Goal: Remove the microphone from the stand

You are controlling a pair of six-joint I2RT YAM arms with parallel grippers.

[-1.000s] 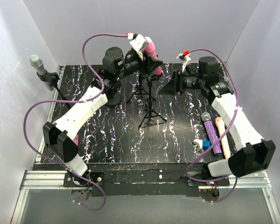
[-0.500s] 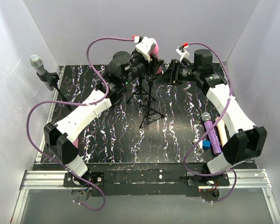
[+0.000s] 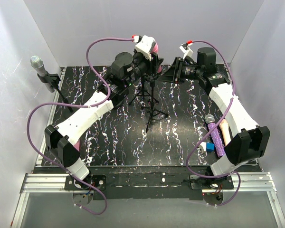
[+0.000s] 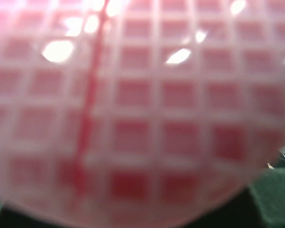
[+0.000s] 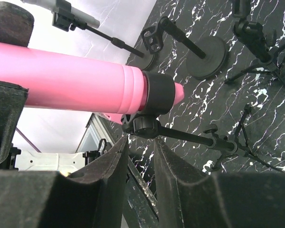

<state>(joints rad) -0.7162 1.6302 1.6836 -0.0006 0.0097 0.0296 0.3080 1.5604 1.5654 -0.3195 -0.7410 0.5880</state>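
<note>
Left pincer (image 3: 150,53) on the pink microphone (image 3: 155,47)
Mid far edge of the desk (image 3: 133,137): the pink microphone sits in the tripod stand (image 3: 152,102) clip (image 5: 141,124), left pincer closed on its body; right pincer (image 5: 138,156), narrowly parted and empty, just beneath the clip.

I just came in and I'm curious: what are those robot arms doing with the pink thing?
The left claw grips the pink mic by its body. The mic still sits in the clip of the stand. The right claw hovers just under that clip, jaws slightly apart.
</note>
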